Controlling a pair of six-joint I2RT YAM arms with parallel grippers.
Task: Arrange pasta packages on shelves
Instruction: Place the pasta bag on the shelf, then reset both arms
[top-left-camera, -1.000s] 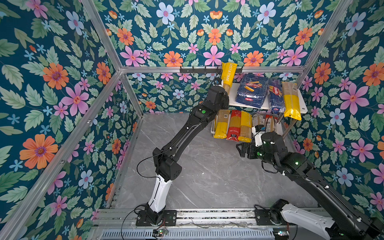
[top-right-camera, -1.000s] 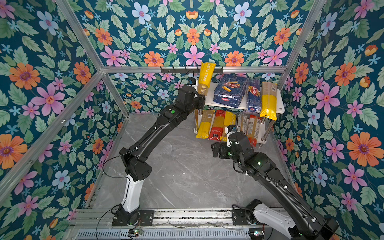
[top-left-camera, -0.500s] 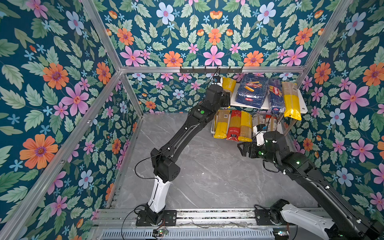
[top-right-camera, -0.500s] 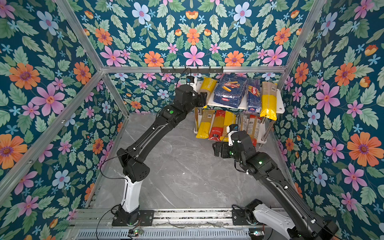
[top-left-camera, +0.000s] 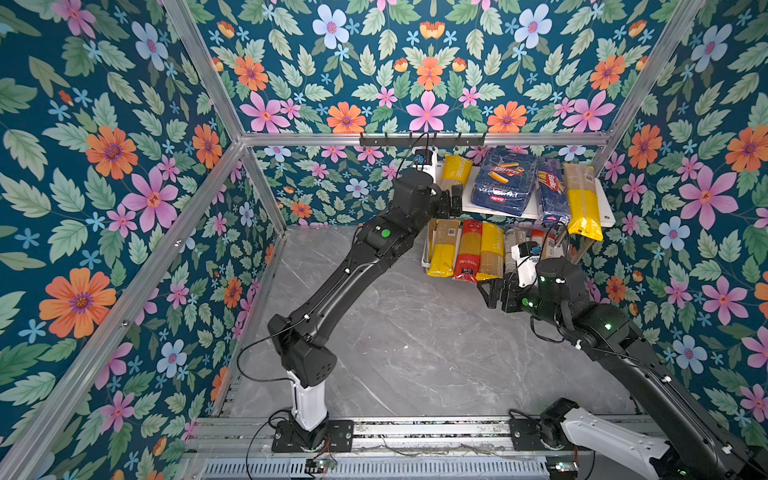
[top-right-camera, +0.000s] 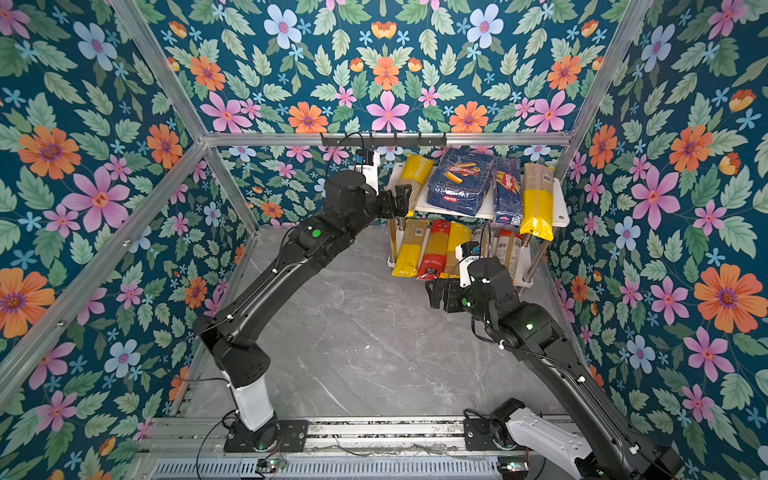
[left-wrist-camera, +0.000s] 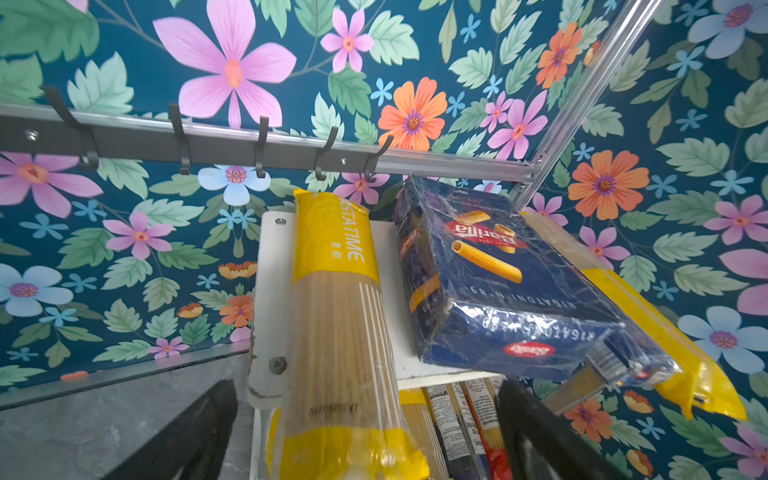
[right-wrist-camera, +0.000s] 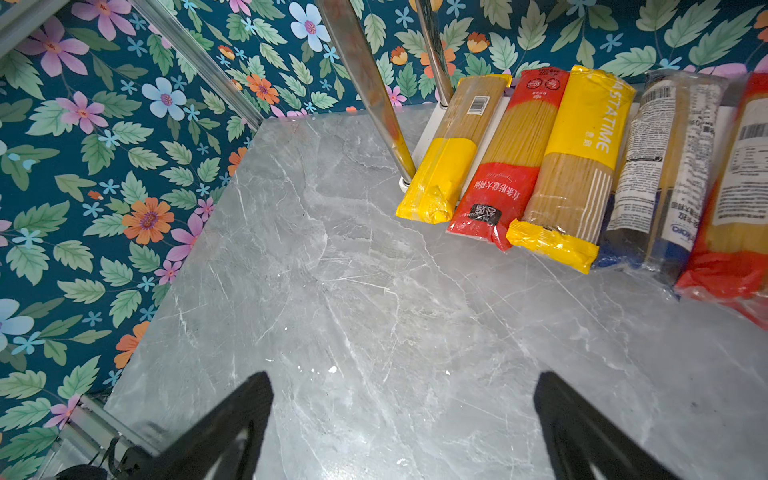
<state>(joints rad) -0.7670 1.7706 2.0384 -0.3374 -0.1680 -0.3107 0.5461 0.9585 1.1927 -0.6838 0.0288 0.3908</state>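
The shelves (top-left-camera: 606, 217) stand at the back right. On the upper board's left end lies a yellow spaghetti bag (top-left-camera: 455, 172) (left-wrist-camera: 336, 299), its near end sticking out past the board (left-wrist-camera: 270, 291). My left gripper (top-left-camera: 453, 199) (left-wrist-camera: 365, 386) is open, a finger on each side of that end and clear of it. Beside the bag lie a wide blue Barilla pack (top-left-camera: 505, 183), a narrow blue pack (top-left-camera: 550, 191) and another yellow bag (top-left-camera: 584, 203). The lower board holds yellow (right-wrist-camera: 453, 153), red (right-wrist-camera: 511, 158), yellow (right-wrist-camera: 577, 166) and clear (right-wrist-camera: 660, 166) bags. My right gripper (top-left-camera: 490, 293) (right-wrist-camera: 403, 376) hangs open and empty over the floor before them.
A black hook rail (top-left-camera: 422, 139) runs along the back wall just above the shelves. Floral walls close in the left, back and right sides. Chrome posts (right-wrist-camera: 365, 91) carry the upper board. The grey marble floor (top-left-camera: 395, 332) stretches in front of the shelves.
The left gripper brought the yellow bag down from near the hook rail onto the upper board and opened. The right arm shifted only slightly.
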